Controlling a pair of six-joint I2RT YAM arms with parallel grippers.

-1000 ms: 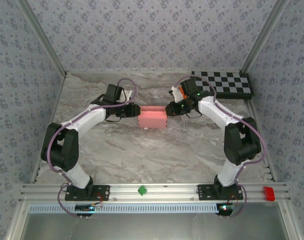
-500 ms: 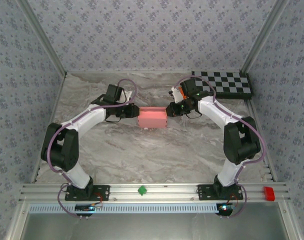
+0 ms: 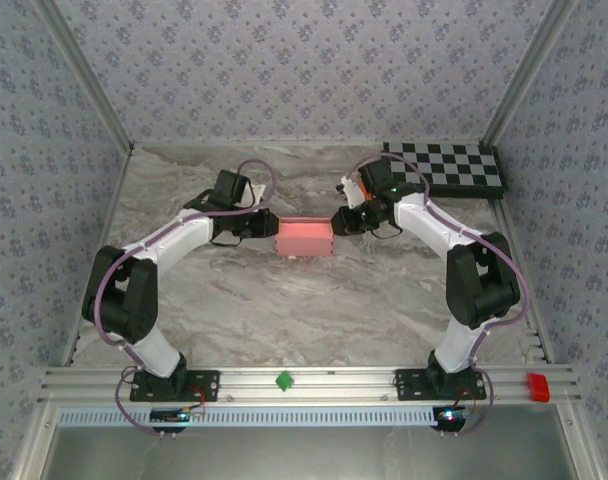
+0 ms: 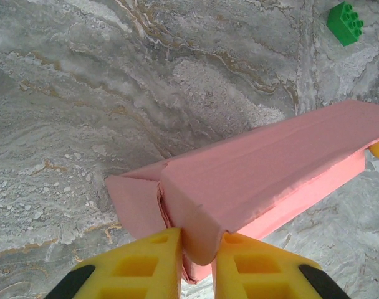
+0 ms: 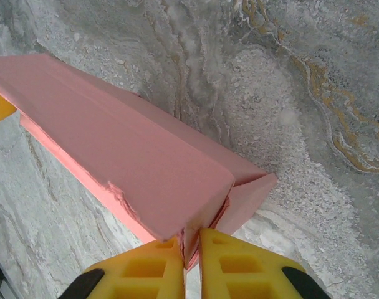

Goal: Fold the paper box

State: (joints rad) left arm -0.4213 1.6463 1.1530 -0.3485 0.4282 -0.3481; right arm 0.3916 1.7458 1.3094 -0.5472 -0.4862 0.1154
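The paper box (image 3: 304,238) is a small pink rectangular box resting mid-table between the two arms. My left gripper (image 3: 270,227) is shut on its left end; in the left wrist view the yellow fingers (image 4: 146,265) pinch a folded end flap of the paper box (image 4: 258,174). My right gripper (image 3: 336,222) is shut on the right end, its yellow fingers (image 5: 230,265) squeezing the thin end wall of the paper box (image 5: 115,162). A side flap sticks out at each end.
A checkerboard (image 3: 454,167) lies at the back right of the marble table (image 3: 284,300). A green toy brick (image 3: 283,380) sits on the front rail, and a red block (image 3: 537,386) lies at the rail's right end. Patterned walls enclose three sides.
Both grippers have closed a little tighter on the box ends. The box and both arms have hardly shifted.
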